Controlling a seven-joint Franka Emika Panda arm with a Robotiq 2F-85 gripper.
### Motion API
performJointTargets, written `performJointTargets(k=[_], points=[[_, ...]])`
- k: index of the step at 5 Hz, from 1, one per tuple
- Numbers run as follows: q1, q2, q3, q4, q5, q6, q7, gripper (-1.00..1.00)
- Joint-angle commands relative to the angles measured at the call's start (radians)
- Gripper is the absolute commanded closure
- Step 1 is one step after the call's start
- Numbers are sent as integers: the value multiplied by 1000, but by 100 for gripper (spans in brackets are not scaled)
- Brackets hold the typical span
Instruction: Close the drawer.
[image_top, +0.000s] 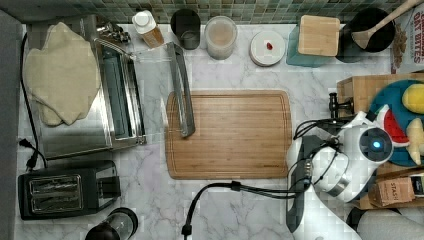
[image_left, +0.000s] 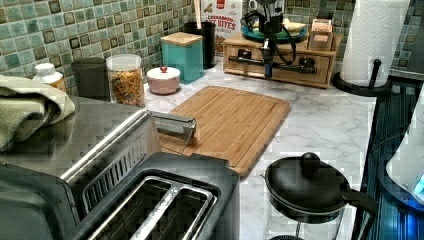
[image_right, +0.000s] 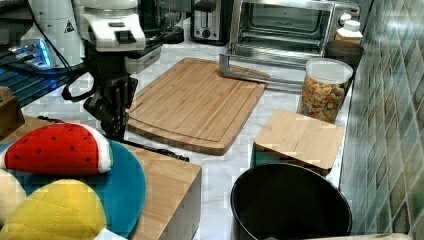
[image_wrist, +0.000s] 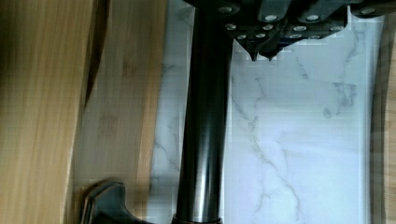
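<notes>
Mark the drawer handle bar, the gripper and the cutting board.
drawer handle bar (image_wrist: 203, 116), wrist view, middle of the black bar.
gripper (image_wrist: 262, 55), wrist view, between its fingertips.
cutting board (image_top: 235, 135), top view, bare centre.

The counter (image_top: 240, 210) is showing white marble with grey veins. The board (image_top: 235, 135) is glowing light bamboo, the wall tiles (image_left: 75, 30) are shimmering green and teal. The canister (image_left: 186, 57) is showing teal, the toaster (image_top: 65, 189) black, the plush slice (image_right: 60, 149) red and white.
</notes>
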Motion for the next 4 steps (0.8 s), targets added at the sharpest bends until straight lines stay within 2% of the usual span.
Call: performJointTargets(k=[1, 2, 4], points=[[-63, -60, -137, 131, -57, 97, 137, 100], [-83, -62, -116, 131, -67, 97, 144, 100], [-65, -60, -135, 130, -58, 97, 138, 100]])
